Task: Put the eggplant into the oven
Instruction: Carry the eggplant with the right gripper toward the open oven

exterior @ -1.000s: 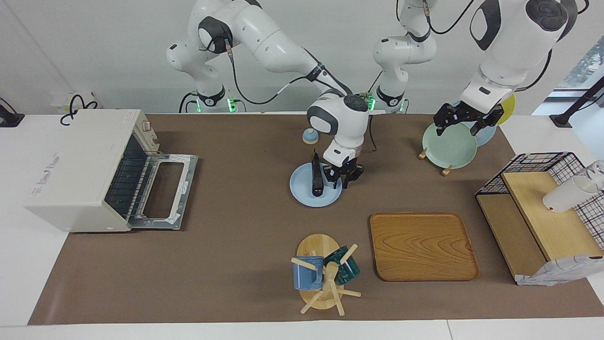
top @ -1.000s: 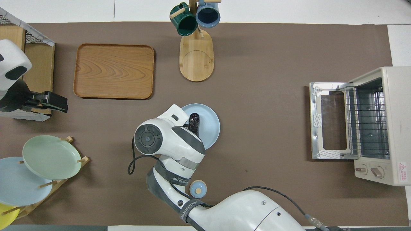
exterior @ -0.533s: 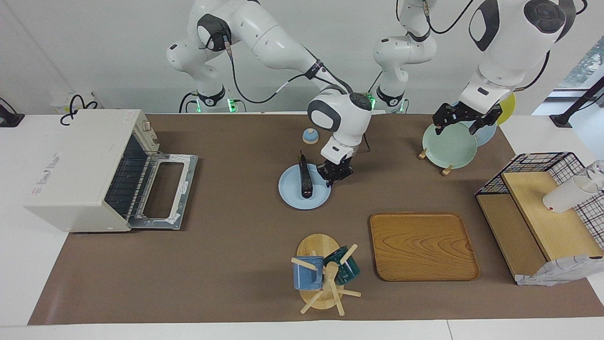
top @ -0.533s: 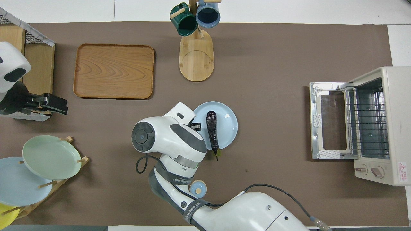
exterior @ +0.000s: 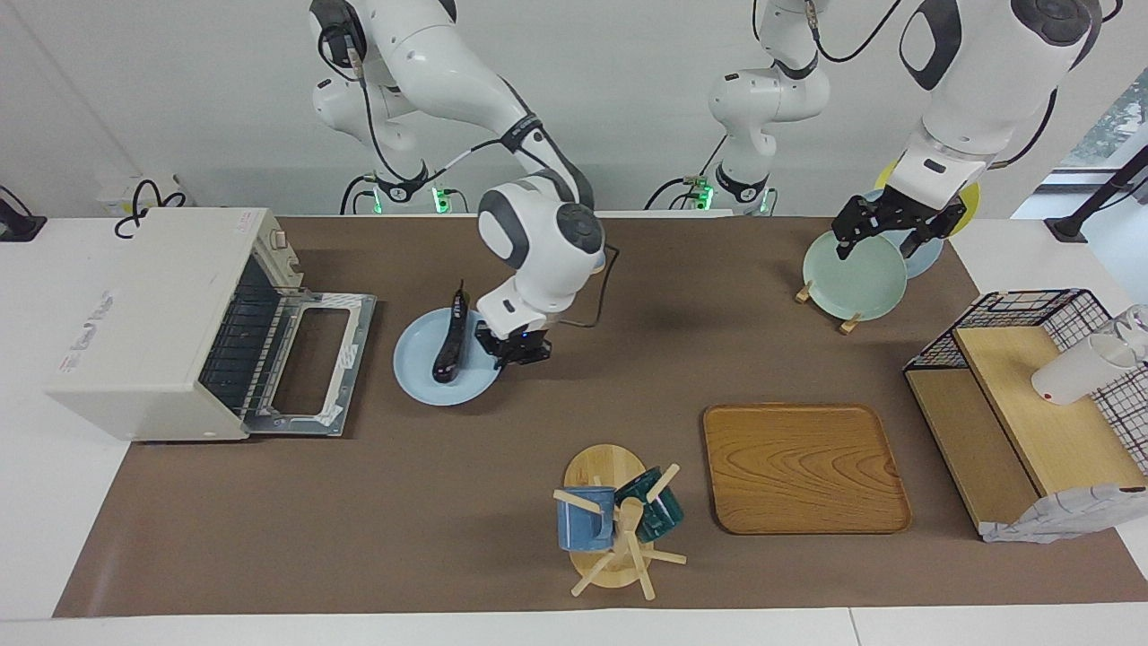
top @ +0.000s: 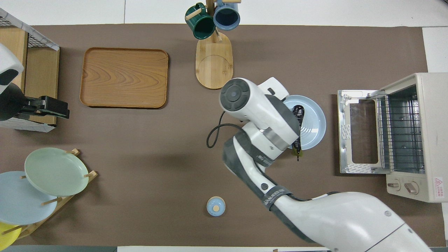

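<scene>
The dark purple eggplant lies lengthwise on a light blue plate, its green stem tip pointing toward the robots. My right gripper is shut on the plate's rim at the side away from the oven. The off-white oven stands at the right arm's end of the table with its glass door folded down, and the plate sits just in front of that door. From overhead, the right arm's hand covers part of the eggplant and plate. My left gripper hangs open by the wire basket shelf and waits.
A plate rack holds green, blue and yellow plates near the left arm's base. A wooden tray, a mug tree with two mugs and a wire basket shelf lie farther out. A small blue knobbed lid rests near the robots.
My right gripper closed on the plate's rim and carried plate and eggplant from mid-table toward the oven's open door. The left gripper barely moved.
</scene>
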Controlling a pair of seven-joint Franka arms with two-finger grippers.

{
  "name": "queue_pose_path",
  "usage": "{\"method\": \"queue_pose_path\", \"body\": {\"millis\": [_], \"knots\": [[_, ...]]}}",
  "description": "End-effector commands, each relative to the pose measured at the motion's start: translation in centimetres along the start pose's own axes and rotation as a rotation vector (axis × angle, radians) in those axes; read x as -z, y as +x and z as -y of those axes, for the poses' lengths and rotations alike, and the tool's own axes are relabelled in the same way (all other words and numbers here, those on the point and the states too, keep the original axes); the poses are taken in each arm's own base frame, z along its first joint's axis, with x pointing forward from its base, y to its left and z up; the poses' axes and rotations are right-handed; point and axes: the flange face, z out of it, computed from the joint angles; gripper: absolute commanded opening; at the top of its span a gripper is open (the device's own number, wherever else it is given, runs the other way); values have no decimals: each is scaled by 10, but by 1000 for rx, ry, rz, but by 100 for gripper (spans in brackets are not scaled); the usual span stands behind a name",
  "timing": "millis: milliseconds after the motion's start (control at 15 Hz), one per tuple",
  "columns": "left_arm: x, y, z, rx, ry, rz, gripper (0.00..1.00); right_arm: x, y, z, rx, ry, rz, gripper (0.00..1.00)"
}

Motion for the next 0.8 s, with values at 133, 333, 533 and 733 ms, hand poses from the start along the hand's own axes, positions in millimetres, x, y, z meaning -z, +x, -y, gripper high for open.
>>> {"method": "queue_pose_path", "body": {"millis": [133, 333, 533, 733], "knots": [[4, -8, 2, -2, -10, -14, 100, -24, 14, -126, 72, 6, 32, 0], [4, -10, 5, 2, -3, -2, 100, -30, 14, -167, 83, 2, 50, 0], [4, -10, 6, 3, -3, -2, 100, -47, 4, -190, 78, 7, 64, 0], [5, -9, 13, 17, -3, -3, 100, -64, 9, -219, 104, 8, 94, 0]]}}
